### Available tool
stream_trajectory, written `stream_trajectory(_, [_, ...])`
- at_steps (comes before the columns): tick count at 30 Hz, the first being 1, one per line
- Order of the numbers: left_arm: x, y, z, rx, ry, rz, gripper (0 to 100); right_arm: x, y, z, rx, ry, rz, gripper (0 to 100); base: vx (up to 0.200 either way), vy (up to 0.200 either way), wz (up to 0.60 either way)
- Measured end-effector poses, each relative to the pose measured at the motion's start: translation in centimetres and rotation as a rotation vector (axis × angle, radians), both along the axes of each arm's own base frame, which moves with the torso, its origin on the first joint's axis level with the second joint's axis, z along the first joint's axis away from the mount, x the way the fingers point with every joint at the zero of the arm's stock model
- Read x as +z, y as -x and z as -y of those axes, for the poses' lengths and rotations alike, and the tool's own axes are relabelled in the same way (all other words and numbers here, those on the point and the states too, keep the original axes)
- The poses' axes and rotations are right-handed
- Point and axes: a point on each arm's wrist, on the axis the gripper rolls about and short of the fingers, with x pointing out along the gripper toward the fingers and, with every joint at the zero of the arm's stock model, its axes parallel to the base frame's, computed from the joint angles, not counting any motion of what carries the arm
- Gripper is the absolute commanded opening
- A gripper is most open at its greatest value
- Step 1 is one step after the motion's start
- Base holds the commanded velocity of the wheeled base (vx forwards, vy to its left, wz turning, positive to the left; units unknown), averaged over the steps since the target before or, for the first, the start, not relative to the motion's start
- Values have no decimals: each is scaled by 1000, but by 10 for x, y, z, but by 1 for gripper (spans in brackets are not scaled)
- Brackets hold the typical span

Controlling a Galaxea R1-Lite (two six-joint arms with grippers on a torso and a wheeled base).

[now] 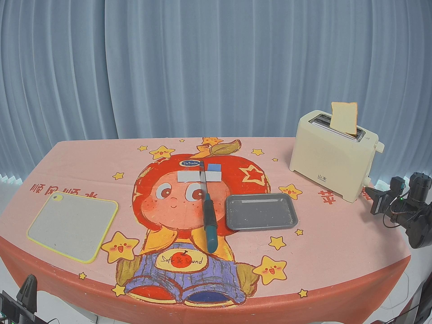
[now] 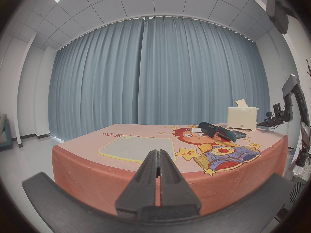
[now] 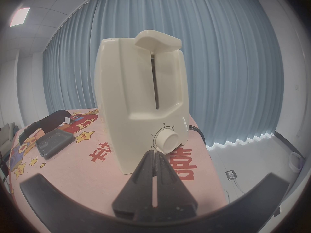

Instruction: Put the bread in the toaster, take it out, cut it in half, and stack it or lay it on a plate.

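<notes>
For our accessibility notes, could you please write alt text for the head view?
A slice of bread stands up out of a cream toaster at the far right of the table, the right gripper near its lever end. A teal-handled knife lies at centre, a grey tray beside it, a cutting board on the left.

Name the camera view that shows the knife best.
The head view. There the knife is seen from above and whole, from blade tip to teal handle. In the left wrist view the knife is far off and side-on. In the right wrist view the knife shows as a dark blade next to the tray.
</notes>
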Motion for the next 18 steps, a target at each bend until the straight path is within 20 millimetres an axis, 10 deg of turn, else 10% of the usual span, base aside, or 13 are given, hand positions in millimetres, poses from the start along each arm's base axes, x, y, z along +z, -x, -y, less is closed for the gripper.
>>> stream_trajectory(18, [0, 0, 0, -1, 0, 0, 0, 13, 8, -6, 16, 18, 92, 0, 0, 0, 0])
